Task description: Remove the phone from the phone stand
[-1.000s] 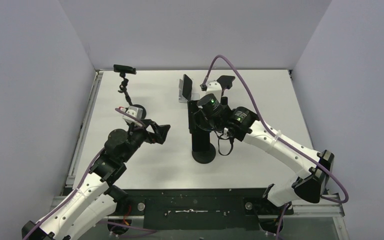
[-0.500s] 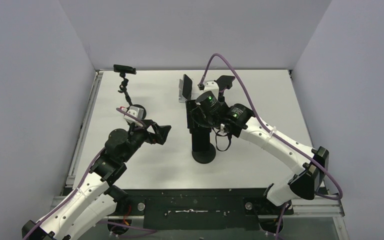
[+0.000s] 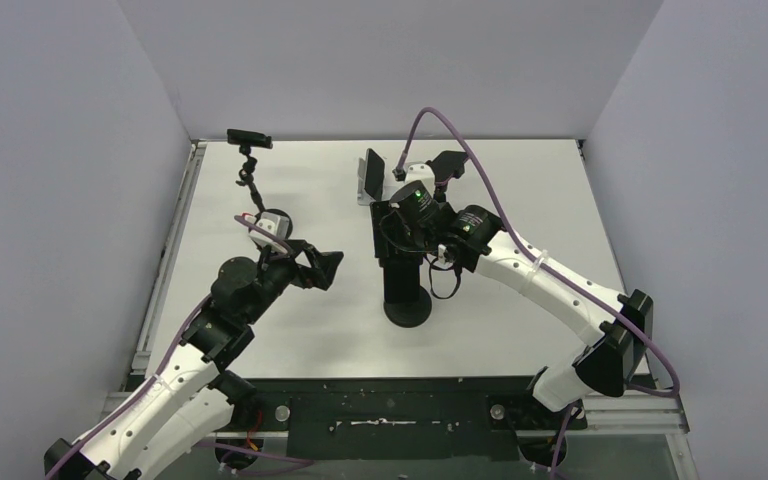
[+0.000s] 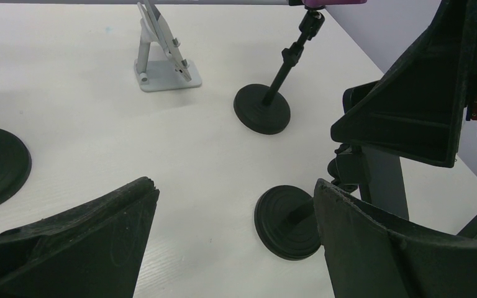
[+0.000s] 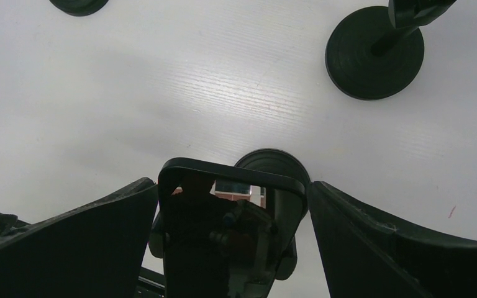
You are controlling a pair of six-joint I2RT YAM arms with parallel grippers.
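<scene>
Right fingers spread wide, flanking the phone on the central phone stand, not gripping. Left fingers spread wide, empty.

Robot lab cell, white table, plain grey walls

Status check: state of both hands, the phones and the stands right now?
left hand: open, empty, off to the side of the black stand.
right hand: open, fingers either side of the phone, not closed on it.
phone: mounted on the black stand.
black stand: upright.
silver stand: upright, second phone leaning in it.
thin stand: upright.
</scene>
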